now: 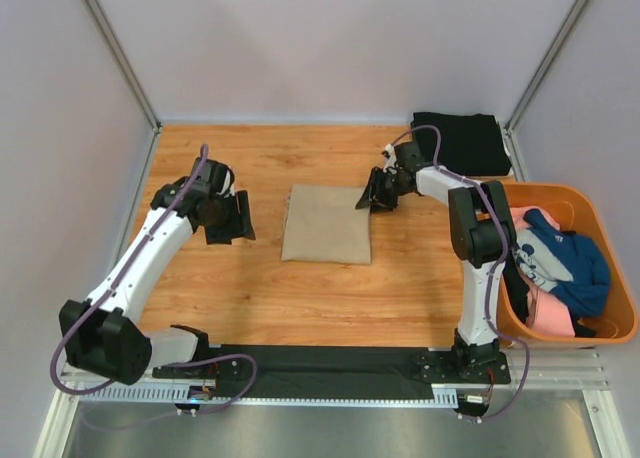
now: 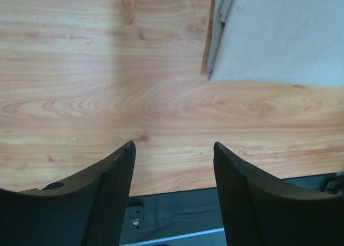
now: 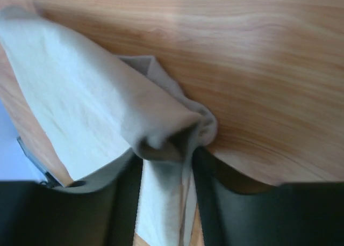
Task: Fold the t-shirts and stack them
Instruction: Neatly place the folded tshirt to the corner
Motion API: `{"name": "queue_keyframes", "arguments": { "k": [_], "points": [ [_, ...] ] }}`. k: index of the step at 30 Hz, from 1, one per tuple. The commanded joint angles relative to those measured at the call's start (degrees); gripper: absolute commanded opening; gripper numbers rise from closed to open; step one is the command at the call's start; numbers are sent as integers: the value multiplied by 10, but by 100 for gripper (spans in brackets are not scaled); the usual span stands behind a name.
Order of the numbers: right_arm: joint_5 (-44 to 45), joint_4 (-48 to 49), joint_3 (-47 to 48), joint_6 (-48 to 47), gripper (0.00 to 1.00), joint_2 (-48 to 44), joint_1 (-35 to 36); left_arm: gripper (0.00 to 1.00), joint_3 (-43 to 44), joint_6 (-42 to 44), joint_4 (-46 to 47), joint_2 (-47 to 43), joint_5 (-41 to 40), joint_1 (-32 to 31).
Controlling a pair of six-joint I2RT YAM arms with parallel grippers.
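orange plastic tub holds a blue cartoon-print t-shirt and a pink t-shirt; right end effector pinches the tan t-shirt, left end effector gapes empty.

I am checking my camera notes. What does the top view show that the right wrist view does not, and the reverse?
Only the top view: a folded black shirt, an orange tub holding a pink shirt and a blue shirt, and the open left end effector over bare wood. Only the right wrist view: a bunched fold of cloth pinched between the black fingers. Both: the tan shirt, the right end effector and the wooden table.
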Motion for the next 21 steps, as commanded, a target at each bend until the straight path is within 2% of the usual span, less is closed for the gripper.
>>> {"name": "queue_keyframes", "arguments": {
  "k": [1, 2, 3, 4, 7, 12, 16, 21],
  "points": [
    [-5, 43, -16, 19, 32, 39, 36, 67, -30, 19, 1, -58, -22, 0],
    [-8, 62, -22, 25, 24, 38, 38, 67, -36, 19, -2, -80, -25, 0],
    [-8, 68, -28, 30, 9, 34, 38, 67, -44, 20, -2, -91, -28, 0],
    [-5, 72, -30, 29, 1, 29, 37, 67, -61, 23, -1, -104, -35, 0],
    [4, 66, -18, 7, 0, 2, 28, 66, -98, 33, 10, -143, -48, 0],
    [42, -43, 73, -72, 0, -46, 2, 66, -133, 35, 23, -203, -80, 0],
    [128, -125, 120, -138, 0, -81, -11, 66, -142, 44, 39, -238, -83, 0],
    [211, -166, 165, -210, 0, -109, -39, 65, -149, 43, 47, -246, -80, 0]
  ]
}}
